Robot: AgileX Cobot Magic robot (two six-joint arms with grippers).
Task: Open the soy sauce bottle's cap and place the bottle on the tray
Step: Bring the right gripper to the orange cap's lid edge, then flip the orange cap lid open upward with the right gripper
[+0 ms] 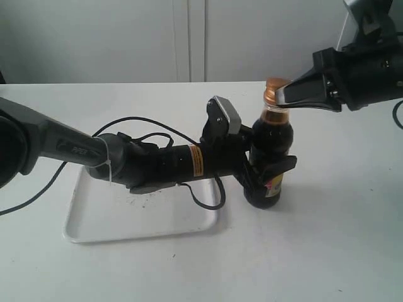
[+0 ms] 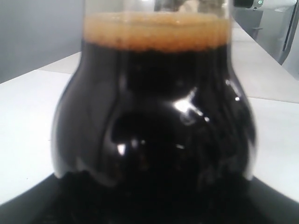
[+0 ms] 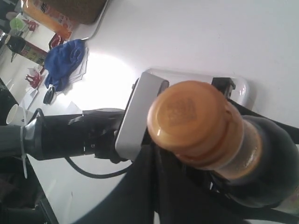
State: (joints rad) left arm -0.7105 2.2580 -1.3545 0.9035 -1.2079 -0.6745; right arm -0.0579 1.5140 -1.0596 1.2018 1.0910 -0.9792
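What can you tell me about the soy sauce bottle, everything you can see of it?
The soy sauce bottle is small, clear glass with round shoulders and a narrow neck, filled with near-black liquid topped by brownish foam. A colourful label shows low on its side. Its copper-orange cap is closed. It stands upright on the white table, right of the tray, not on it. The left end effector clamps its body; the right end effector is at the cap.
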